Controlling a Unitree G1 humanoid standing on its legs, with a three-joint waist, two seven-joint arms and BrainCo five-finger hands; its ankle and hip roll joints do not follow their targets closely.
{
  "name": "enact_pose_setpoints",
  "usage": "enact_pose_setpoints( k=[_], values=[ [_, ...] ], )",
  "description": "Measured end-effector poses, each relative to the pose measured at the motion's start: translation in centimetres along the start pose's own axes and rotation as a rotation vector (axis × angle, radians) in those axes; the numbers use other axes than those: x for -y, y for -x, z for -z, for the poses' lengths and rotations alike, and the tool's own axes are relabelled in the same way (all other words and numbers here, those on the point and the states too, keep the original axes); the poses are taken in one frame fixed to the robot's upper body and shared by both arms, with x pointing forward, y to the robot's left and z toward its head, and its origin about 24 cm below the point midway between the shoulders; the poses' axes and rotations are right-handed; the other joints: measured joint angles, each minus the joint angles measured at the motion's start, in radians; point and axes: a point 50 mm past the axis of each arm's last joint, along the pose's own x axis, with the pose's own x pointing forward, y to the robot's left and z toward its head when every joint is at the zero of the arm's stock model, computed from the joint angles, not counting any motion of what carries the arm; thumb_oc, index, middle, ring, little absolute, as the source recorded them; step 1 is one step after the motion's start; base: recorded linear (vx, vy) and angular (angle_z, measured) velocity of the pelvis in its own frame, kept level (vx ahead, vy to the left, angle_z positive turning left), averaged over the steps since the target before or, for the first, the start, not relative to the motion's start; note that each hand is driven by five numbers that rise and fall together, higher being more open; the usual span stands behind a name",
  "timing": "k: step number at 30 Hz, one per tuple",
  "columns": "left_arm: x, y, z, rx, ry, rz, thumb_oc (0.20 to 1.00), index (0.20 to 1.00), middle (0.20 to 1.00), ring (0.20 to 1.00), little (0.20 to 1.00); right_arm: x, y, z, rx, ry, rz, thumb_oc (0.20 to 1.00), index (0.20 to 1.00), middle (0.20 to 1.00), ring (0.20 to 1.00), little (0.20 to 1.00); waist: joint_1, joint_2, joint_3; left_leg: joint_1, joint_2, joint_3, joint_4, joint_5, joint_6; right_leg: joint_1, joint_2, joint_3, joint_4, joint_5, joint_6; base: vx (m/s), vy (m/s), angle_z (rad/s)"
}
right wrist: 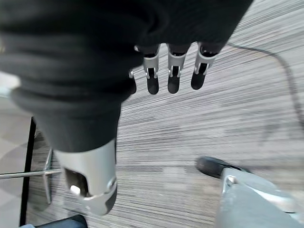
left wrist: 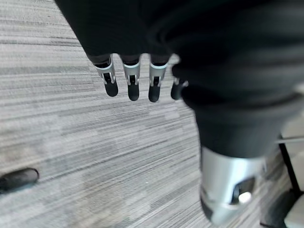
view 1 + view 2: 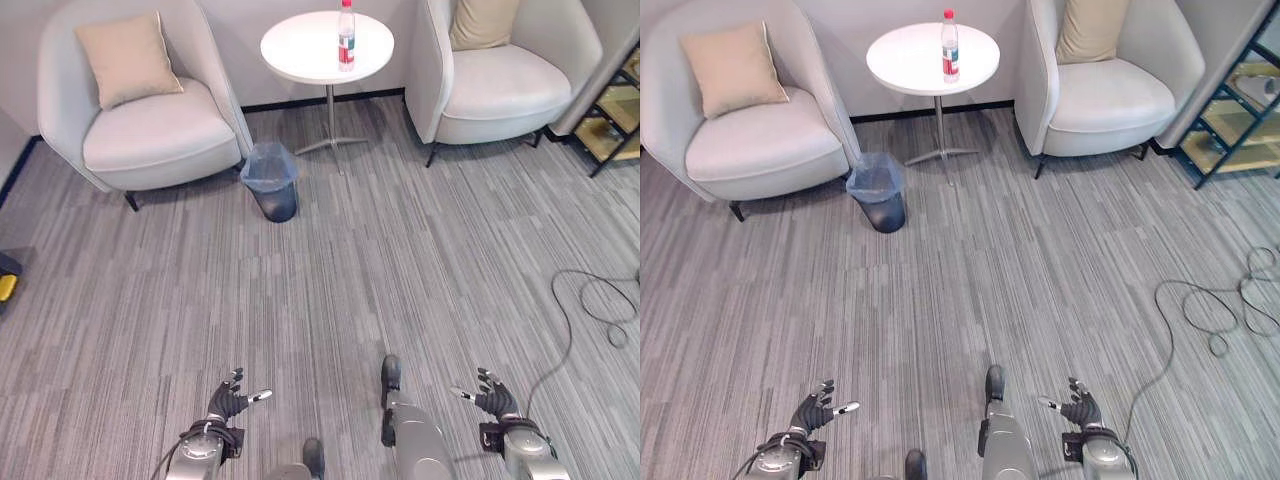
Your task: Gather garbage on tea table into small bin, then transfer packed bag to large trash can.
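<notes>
On the round white tabletop (image 3: 300, 50) at the far side of the room stands one clear plastic bottle (image 3: 346, 37) with a red cap and a red label, upright and a little right of the tabletop's centre. It is the single piece of garbage to be seen there. Judged by its look, it should be light and fairly stiff, smooth enough to slip, and inclined to tip if knocked high up. The surest hold would be round the middle of its body, at the label, with fingers on one side and the thumb on the other. How much liquid is left in it cannot be made out.

One small bin (image 3: 271, 180) sits on the carpet just left of the tabletop's stand, lined with a thin bluish bag (image 3: 874, 170). That bag is likely soft and limp; it would be best gathered at its rim and lifted by the bunched top.

Two pale armchairs flank the tabletop, the left armchair (image 3: 150, 130) and the right armchair (image 3: 500, 90), each with one beige cushion.

Well short of the tabletop, low over the carpet, the left robot hand (image 3: 228, 398) and the right robot hand (image 3: 492, 394) both hang with fingers spread and relaxed, holding nothing.
</notes>
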Motion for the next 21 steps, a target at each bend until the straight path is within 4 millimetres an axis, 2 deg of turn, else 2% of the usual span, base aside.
enact_pose_setpoints(
  k=[1,2,3,4,5,6,7,8,9,10,11,12,13,14,15,16,17,18,19,20,21],
  values=[
    [0.1,0.1,0.2,-0.004,0.002,0.002,1.0,1.0,1.0,1.0,1.0,0.0,-0.2,-0.4,0.01,0.001,0.001,1.0,1.0,1.0,1.0,1.0,0.0,0.004,-0.003,-0.002,0.011,-0.007,0.033,0.005,-0.003,0.018,0.013,-0.003,-0.004,-0.014,-0.014,0.32,-0.385,0.1],
    [0.2,0.0,0.1,-0.003,-0.002,0.008,1.0,1.0,1.0,1.0,1.0,0.0,-0.4,-1.1,0.031,-0.01,0.003,1.0,1.0,1.0,1.0,1.0,-0.004,-0.001,-0.003,-0.072,0.019,-0.022,0.198,0.02,-0.025,0.055,0.021,-0.013,-0.026,-0.031,-0.043,0.22,-0.282,0.21],
    [0.7,-0.3,-0.9,0.031,-0.017,0.032,1.0,1.0,1.0,1.0,1.0,0.4,-0.5,-1.6,0.054,-0.011,0.014,1.0,1.0,1.0,1.0,1.0,0.009,-0.03,-0.006,-0.284,0.018,-0.022,0.584,0.113,-0.097,0.092,0.019,-0.011,-0.062,-0.042,-0.071,0.34,-0.323,0.02],
    [1.0,-0.2,-0.7,0.027,-0.012,0.037,1.0,1.0,1.0,1.0,1.0,0.6,-0.5,-2.0,0.072,0.006,0.011,1.0,1.0,1.0,1.0,1.0,0.03,-0.032,-0.004,-0.338,0.02,-0.049,0.703,0.127,-0.109,0.112,0.028,0.003,-0.067,-0.054,-0.1,0.23,-0.198,-0.24],
    [1.0,-0.2,-0.4,0.01,-0.013,0.038,1.0,1.0,1.0,1.0,1.0,0.6,-0.7,-2.5,0.09,0.007,0.011,1.0,1.0,1.0,1.0,1.0,0.039,-0.037,-0.001,-0.397,0.024,-0.047,0.791,0.118,-0.103,0.147,0.046,0.012,-0.077,-0.071,-0.14,0.29,-0.184,-0.19],
    [1.0,-0.4,-0.6,0.014,-0.021,0.039,1.0,1.0,1.0,1.0,1.0,0.7,-0.6,-2.0,0.076,0.008,0.019,1.0,1.0,1.0,1.0,1.0,0.034,-0.051,0.001,-0.452,0.017,-0.027,0.825,0.088,-0.082,0.17,0.049,0.007,-0.088,-0.059,-0.122,0.25,-0.083,-0.07],
    [1.1,-0.7,-1.3,0.03,-0.035,0.046,1.0,1.0,1.0,1.0,1.0,0.7,-0.6,-1.7,0.056,0.015,0.019,1.0,1.0,1.0,1.0,1.0,0.05,-0.064,0.001,-0.484,0.0,0.0,0.771,0.066,-0.052,0.195,0.047,0.014,-0.103,-0.066,-0.116,0.4,-0.099,-0.01],
    [1.0,-0.7,-1.6,0.044,-0.034,0.046,1.0,1.0,1.0,1.0,1.0,0.5,-0.7,-1.9,0.059,0.016,0.015,1.0,1.0,1.0,1.0,1.0,0.049,-0.082,0.007,-0.507,-0.018,0.02,0.696,0.064,-0.052,0.22,0.053,0.012,-0.124,-0.073,-0.112,0.4,-0.05,-0.1],
    [1.0,-0.8,-1.9,0.054,-0.037,0.048,1.0,1.0,1.0,1.0,1.0,0.3,-0.7,-1.8,0.057,0.017,0.01,1.0,1.0,1.0,1.0,1.0,0.047,-0.086,0.008,-0.52,-0.033,0.049,0.568,0.064,-0.049,0.259,0.062,0.014,-0.166,-0.091,-0.091,0.37,-0.019,0.01],
    [1.0,-0.9,-2.2,0.064,-0.038,0.047,1.0,1.0,1.0,1.0,1.0,0.1,-0.7,-1.7,0.053,0.013,0.004,1.0,1.0,1.0,1.0,1.0,0.049,-0.094,0.008,-0.512,-0.048,0.105,0.362,0.076,-0.04,0.298,0.071,0.011,-0.203,-0.09,-0.083,0.5,0.001,-0.01],
    [1.1,-0.9,-2.3,0.068,-0.038,0.049,1.0,1.0,1.0,1.0,1.0,0.0,-0.7,-1.7,0.053,0.017,0.0,1.0,1.0,1.0,1.0,1.0,0.05,-0.104,0.015,-0.502,-0.063,0.122,0.214,0.098,-0.035,0.323,0.085,0.011,-0.216,-0.087,-0.081,0.53,0.009,-0.14],
    [1.0,-0.9,-2.2,0.065,-0.039,0.048,1.0,1.0,1.0,1.0,1.0,-0.2,-0.7,-1.6,0.048,0.023,-0.007,1.0,1.0,1.0,1.0,1.0,0.053,-0.101,0.015,-0.5,-0.071,0.126,0.109,0.117,-0.034,0.348,0.103,0.016,-0.229,-0.101,-0.072,0.42,0.007,-0.13],
    [0.9,-0.7,-1.9,0.055,-0.039,0.046,1.0,1.0,1.0,1.0,1.0,-0.4,-0.6,-1.2,0.035,0.024,-0.011,1.0,1.0,1.0,1.0,1.0,0.058,-0.087,0.007,-0.498,-0.077,0.126,0.001,0.137,-0.032,0.381,0.131,0.017,-0.232,-0.149,-0.022,0.35,0.023,-0.06],
    [0.8,-0.8,-1.8,0.051,-0.038,0.041,1.0,1.0,1.0,1.0,1.0,-0.4,-0.4,-0.6,0.013,0.024,-0.01,1.0,1.0,1.0,1.0,1.0,0.059,-0.089,0.005,-0.499,-0.086,0.125,-0.051,0.145,-0.027,0.402,0.152,0.014,-0.229,-0.138,-0.036,0.31,0.041,-0.13],
    [0.6,-0.7,-1.6,0.045,-0.041,0.037,1.0,1.0,1.0,1.0,1.0,-0.6,-0.4,-0.3,0.0,0.023,-0.012,1.0,1.0,1.0,1.0,1.0,0.073,-0.096,0.007,-0.512,-0.094,0.125,-0.05,0.168,-0.011,0.426,0.166,0.002,-0.222,-0.127,-0.052,0.63,0.1,-0.3],
    [0.3,-0.5,-1.0,0.027,-0.043,0.031,1.0,1.0,1.0,1.0,1.0,-0.7,-0.4,-0.2,-0.006,0.018,-0.012,1.0,1.0,1.0,1.0,1.0,0.084,-0.106,0.0,-0.533,-0.108,0.13,-0.032,0.18,-0.005,0.446,0.175,0.01,-0.222,-0.133,-0.045,0.44,0.081,-0.52],
    [0.0,-0.2,-0.4,0.006,-0.032,0.017,1.0,1.0,1.0,1.0,1.0,-0.9,-0.4,-0.2,-0.009,0.014,-0.015,1.0,1.0,1.0,1.0,1.0,0.1,-0.118,-0.004,-0.542,-0.128,0.135,-0.029,0.18,-0.001,0.477,0.177,0.037,-0.224,-0.167,-0.006,0.51,0.104,-0.48],
    [-0.2,-0.1,0.0,-0.007,-0.031,0.009,1.0,1.0,1.0,1.0,1.0,-1.0,-0.4,-0.1,-0.012,0.012,-0.014,1.0,1.0,1.0,1.0,1.0,0.1,-0.128,-0.002,-0.553,-0.148,0.142,-0.011,0.186,0.018,0.502,0.177,0.062,-0.223,-0.177,0.005,0.4,0.092,-0.39],
    [-0.3,0.0,0.3,-0.022,-0.031,0.007,1.0,1.0,1.0,1.0,1.0,-1.0,-0.3,0.3,-0.023,0.014,-0.011,1.0,1.0,1.0,1.0,1.0,0.098,-0.131,-0.001,-0.551,-0.167,0.155,-0.005,0.196,0.059,0.516,0.178,0.074,-0.198,-0.177,0.004,0.58,0.14,-0.24],
    [-0.3,0.2,0.6,-0.028,-0.031,0.006,1.0,1.0,1.0,1.0,1.0,-1.0,-0.3,0.3,-0.028,0.014,-0.011,1.0,1.0,1.0,1.0,1.0,0.101,-0.131,-0.001,-0.552,-0.184,0.162,0.016,0.194,0.075,0.529,0.182,0.083,-0.175,-0.177,0.005,0.59,0.153,-0.25],
    [-0.4,0.3,0.8,-0.035,-0.028,0.002,1.0,1.0,1.0,1.0,1.0,-0.9,-0.2,0.6,-0.036,0.015,-0.01,1.0,1.0,1.0,1.0,1.0,0.103,-0.131,-0.002,-0.539,-0.196,0.198,0.062,0.176,0.107,0.549,0.189,0.11,-0.149,-0.177,0.005,0.52,0.175,-0.2]
  ],
)
